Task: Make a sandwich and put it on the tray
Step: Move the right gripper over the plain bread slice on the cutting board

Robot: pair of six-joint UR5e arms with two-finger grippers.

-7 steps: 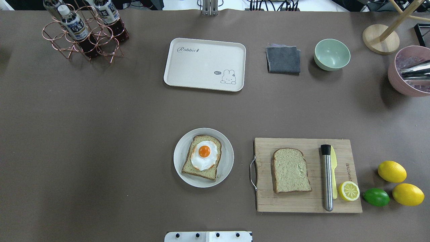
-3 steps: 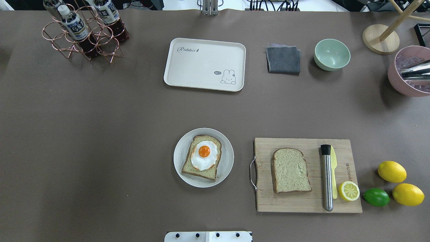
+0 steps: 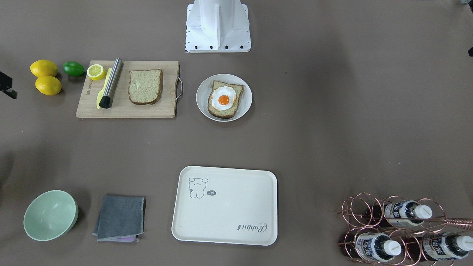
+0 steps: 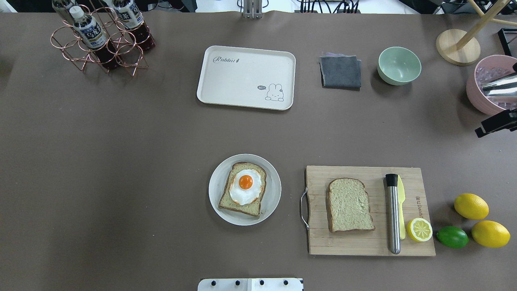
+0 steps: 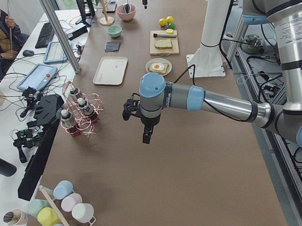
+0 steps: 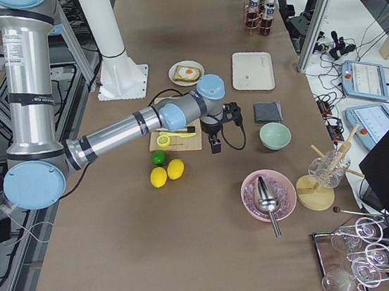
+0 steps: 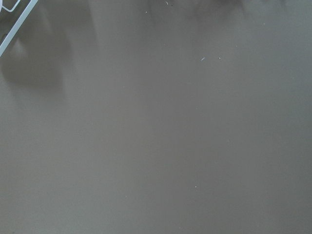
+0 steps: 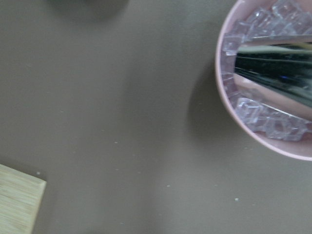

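Note:
One bread slice [image 4: 251, 208] lies on a round white plate [image 4: 214, 190] with the fried egg [image 4: 245, 186] on top. The second slice [image 4: 349, 205] lies on the wooden cutting board [image 4: 363, 244]. The cream tray [image 4: 242, 79] sits at the far middle and holds nothing. Part of my right gripper [image 4: 497, 124] shows at the overhead view's right edge, near the pink bowl [image 4: 480, 101], far from the bread. I cannot tell if it is open. My left gripper [image 5: 147, 136] hangs above bare table at the left end, and I cannot tell its state.
A steel muddler [image 4: 392, 214], a yellow knife and a half lemon [image 4: 419, 229] lie on the board. Two lemons and a lime [image 4: 452, 237] lie to its right. A grey cloth [image 4: 341, 72], a green bowl [image 4: 399, 64] and a bottle rack [image 4: 101, 36] stand at the back.
A dark part of my right gripper has come into the overhead view at the right edge. The bread, egg, plate and tray have not moved.

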